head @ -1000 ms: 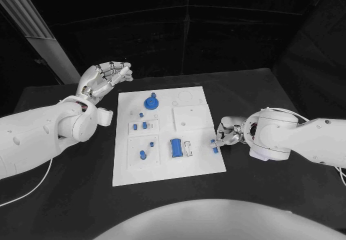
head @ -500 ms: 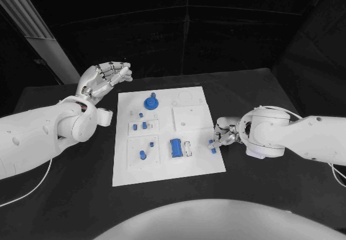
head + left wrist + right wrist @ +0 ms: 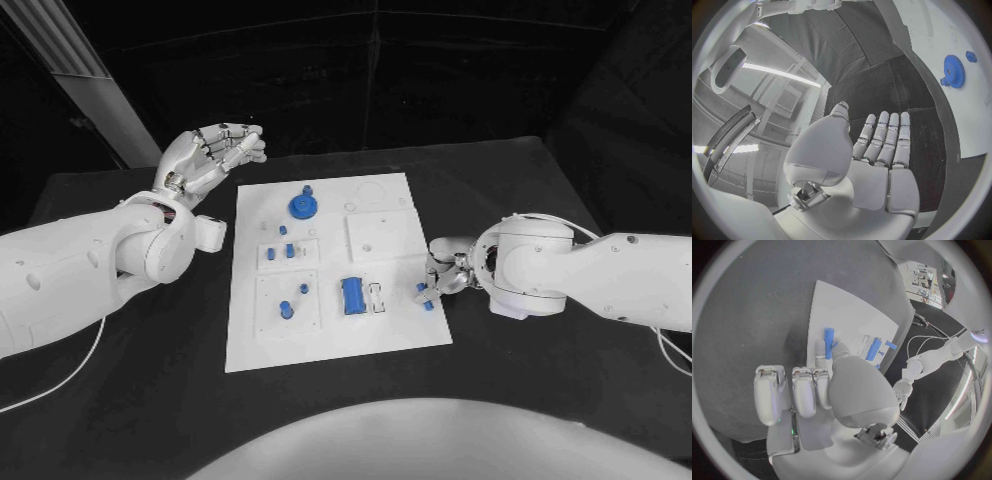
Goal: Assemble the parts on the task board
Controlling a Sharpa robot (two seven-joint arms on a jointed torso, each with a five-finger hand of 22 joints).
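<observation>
At the black table (image 3: 130,420), we found the right hand (image 3: 450,268) at the task board (image 3: 335,340)'s right edge, thumb and a finger pinching a small blue peg (image 3: 426,293) that hung low over the board's margin – whether its lower tip touched the plate we could not tell. In the right wrist view the same peg (image 3: 828,336) stood out past the fingertips (image 3: 820,347), held near one end, with the rest of that hand's fingers curled in toward the palm. The left hand (image 3: 214,150) held nothing; it hovered off the board's far left corner, fingers loosely curled in the head view and laid out flat, close together, in its own wrist view (image 3: 879,150). On the board, the blue gear (image 3: 303,206) sat toward the far end, the long blue block (image 3: 352,294) lay just left of a narrow white slot (image 3: 376,297), and smaller blue pieces (image 3: 286,308) stood in the panels nearer the board's left edge. We judged the risk to lie in the grip – a peg held by one end could swing or slip if it met the plate off-square. A tilted peg might jam at a socket's rim. We also thought the hand's bulk could hide the target from above.
</observation>
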